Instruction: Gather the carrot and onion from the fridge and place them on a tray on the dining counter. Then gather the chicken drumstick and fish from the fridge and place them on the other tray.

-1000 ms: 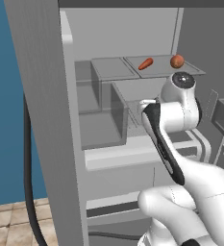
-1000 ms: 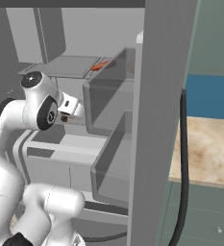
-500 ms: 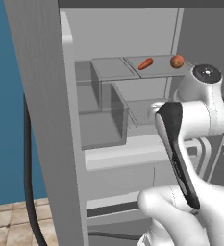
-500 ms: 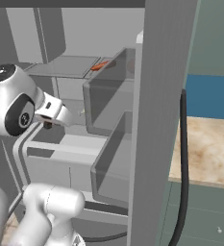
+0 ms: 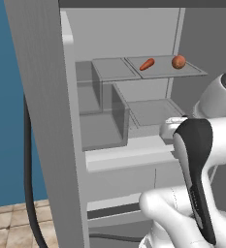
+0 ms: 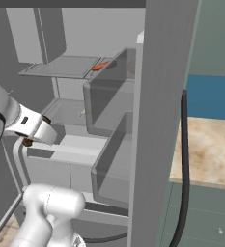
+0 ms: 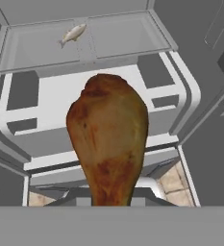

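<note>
Drumstick (image 7: 107, 139), browned and glossy, rises large in the middle of the hand view with its narrow end down at the bottom edge, where the gripper's fingers are clenched on it; the tips themselves are hidden behind the meat. Beyond it the open fridge (image 7: 99, 115) is seen from above, and the fish (image 7: 73, 33), small and pale, lies on a grey shelf (image 7: 41, 45) toward the top of that view, well apart from the drumstick. In the left base view the carrot (image 5: 147, 64) and the onion (image 5: 178, 61) sit near each other, not touching, on the upper glass shelf (image 5: 134, 70) deep inside the fridge, carrot to the left. The same carrot (image 6: 100, 66) shows as an orange streak at the shelf edge in the right base view. Clear bins (image 5: 102, 116) stand below that shelf. The white arm (image 5: 201, 160) fills the lower right of the left base view, in front of the fridge's lower part. Blue wall (image 5: 8, 121) lies left of the fridge door, and a marbled counter (image 6: 205, 149) lies to the right in the right base view.
</note>
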Available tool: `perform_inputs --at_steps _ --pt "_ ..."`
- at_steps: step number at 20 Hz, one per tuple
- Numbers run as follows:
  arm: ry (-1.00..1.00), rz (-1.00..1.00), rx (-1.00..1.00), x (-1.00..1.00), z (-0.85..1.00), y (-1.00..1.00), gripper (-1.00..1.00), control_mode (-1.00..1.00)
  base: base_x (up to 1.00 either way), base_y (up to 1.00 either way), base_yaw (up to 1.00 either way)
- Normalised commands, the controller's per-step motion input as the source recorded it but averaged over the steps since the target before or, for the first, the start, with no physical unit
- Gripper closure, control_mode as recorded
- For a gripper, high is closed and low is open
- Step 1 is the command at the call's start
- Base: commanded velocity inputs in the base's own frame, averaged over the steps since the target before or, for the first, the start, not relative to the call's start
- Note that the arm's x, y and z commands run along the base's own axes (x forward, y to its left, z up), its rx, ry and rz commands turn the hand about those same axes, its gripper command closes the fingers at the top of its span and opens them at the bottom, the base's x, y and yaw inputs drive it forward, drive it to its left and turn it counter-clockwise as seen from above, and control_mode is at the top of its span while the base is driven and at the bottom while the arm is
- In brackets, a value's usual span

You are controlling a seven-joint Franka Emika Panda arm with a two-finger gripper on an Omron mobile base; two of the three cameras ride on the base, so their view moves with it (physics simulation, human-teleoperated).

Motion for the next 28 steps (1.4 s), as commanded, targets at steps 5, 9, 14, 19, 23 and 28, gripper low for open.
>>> perform_inputs --at_steps 5,9,14,19,23,28 --pt "0.03 0.00 -0.01 -0.12 -0.07 0.02 1.00 -1.00 0.00 0.00 0.00" --pt "0.00 0.00 0.00 0.00 0.00 0.00 1.00 1.00 -0.12 0.00 0.00" --pt "0.00 0.00 0.00 0.00 0.00 0.00 1.00 1.00 -0.70 0.10 0.00" --pt "0.00 0.00 0.00 0.00 0.00 0.00 1.00 1.00 -0.83 0.16 -0.05" --pt "0.00 0.00 0.00 0.00 0.00 0.00 1.00 1.00 -0.88 0.22 -0.11" --pt "0.00 0.00 0.00 0.00 0.00 0.00 1.00 1.00 -0.89 0.33 -0.19"
